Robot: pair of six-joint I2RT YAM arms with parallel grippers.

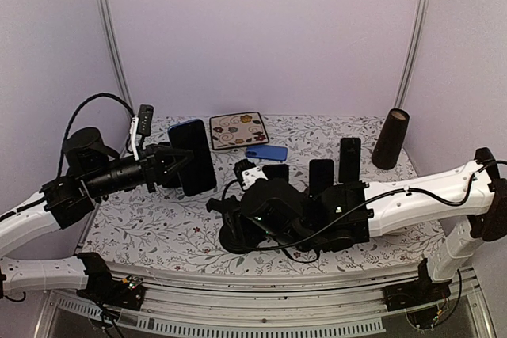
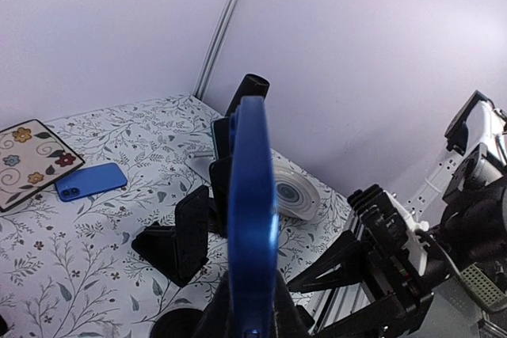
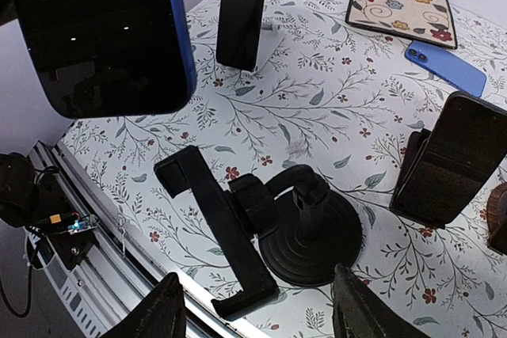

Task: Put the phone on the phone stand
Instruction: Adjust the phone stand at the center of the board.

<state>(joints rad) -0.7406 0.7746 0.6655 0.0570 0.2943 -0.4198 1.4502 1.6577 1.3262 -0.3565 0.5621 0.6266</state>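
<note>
Phone point(image 1: 194, 156) up off the table point(image 1: 150, 231), pinched in the left gripper point(image 1: 179, 162), blue case, dark glass, standing on end over the left side of the flowered cloth. From the left wrist we get it edge-on: a blue rim rising straight out of the jaws, which sit clamped tight against its long edge, about halfway up.

Over to the right arm, reaching across the front of the table. The right gripper point(image 3: 258, 279) hangs wide apart, both fingers point(image 3: 162, 314) showing at the bottom of its own camera and nothing gripped between them. Just ahead of them stands the phone stand point(image 3: 309, 235): round black base, short curved neck, and a long clamp bracket point(image 3: 218, 231) tipped over towards the near edge. Bracket bare, no phone in it. Whether the fingers touch the stand, I cannot tell from here.

In that same wrist view the held phone fills the upper left corner, screen facing the camera, well clear of the stand and above it.

Further back: a small blue phone point(image 1: 266, 152) lying flat, just beside a flowered mat point(image 1: 238, 130). To the right of those, three dark phones propped upright on low black holders point(image 1: 321, 176), and a dark cylinder point(image 1: 391, 138) at the far right corner.
</note>
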